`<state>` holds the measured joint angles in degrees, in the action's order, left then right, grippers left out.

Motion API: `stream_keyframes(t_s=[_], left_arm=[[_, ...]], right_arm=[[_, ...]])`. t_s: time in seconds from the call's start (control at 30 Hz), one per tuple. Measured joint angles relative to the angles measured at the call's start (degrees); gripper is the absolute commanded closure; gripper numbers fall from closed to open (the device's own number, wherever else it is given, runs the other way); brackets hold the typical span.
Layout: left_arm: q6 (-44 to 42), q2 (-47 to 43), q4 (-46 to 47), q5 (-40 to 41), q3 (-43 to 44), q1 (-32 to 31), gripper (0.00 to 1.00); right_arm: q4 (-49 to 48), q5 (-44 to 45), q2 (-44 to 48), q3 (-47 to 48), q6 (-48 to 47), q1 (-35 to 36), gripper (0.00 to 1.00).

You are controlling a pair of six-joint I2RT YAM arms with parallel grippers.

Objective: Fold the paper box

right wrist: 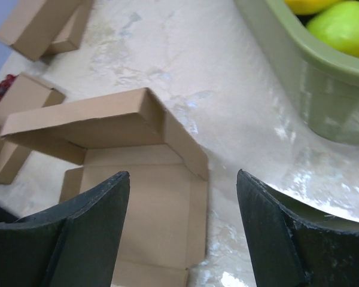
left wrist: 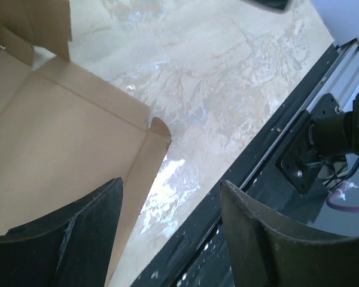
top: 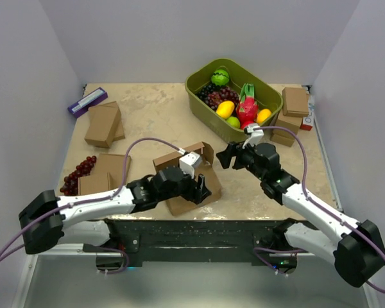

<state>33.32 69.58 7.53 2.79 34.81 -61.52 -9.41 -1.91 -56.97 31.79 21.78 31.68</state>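
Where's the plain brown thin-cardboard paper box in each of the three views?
Top external: plain brown thin-cardboard paper box, lower centre of the picture.
Left wrist: fills the left side, one corner reaching mid-frame.
Right wrist: centre-left, one flap raised.
Shared landmark: beige marbled tabletop under it, in all three views.

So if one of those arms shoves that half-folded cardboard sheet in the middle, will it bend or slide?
Probably floppy: the paper box is thin sheet, and its raised flap stands on a crease alone, so a push would likely hinge it over. It looks light, and the table is glossy, so it may well slide instead of staying put.
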Motion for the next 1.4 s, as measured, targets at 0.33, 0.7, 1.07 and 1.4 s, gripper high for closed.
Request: stream_keyframes(t_s=[0.33, 0.7, 1.07, 1.4], left_arm=[[-10.8, -0.79, -21.7, 3.1, 22.23, 11.54, 0.29], [-22.86, 14.99, -25.14, 9.51, 27.89, 14.12, 0.29], [-27.04, 14.53, -21.33, 8.7, 27.23, 16.61, 0.3], [-27.1, 12.72, -18.86, 6.4, 25.11, 20.61, 0.34]], right_arm=[[1.27, 3.89, -10.29, 0.44, 2.86, -1.86, 0.29], [-6.86, 3.15, -17.55, 0.42, 0.9, -1.86, 0.29], [-12.13, 1.49, -22.75, 0.42, -1.92, -1.86, 0.29], [-13.05, 0.17, -23.61, 0.42, -2.43, -1.86, 0.31]])
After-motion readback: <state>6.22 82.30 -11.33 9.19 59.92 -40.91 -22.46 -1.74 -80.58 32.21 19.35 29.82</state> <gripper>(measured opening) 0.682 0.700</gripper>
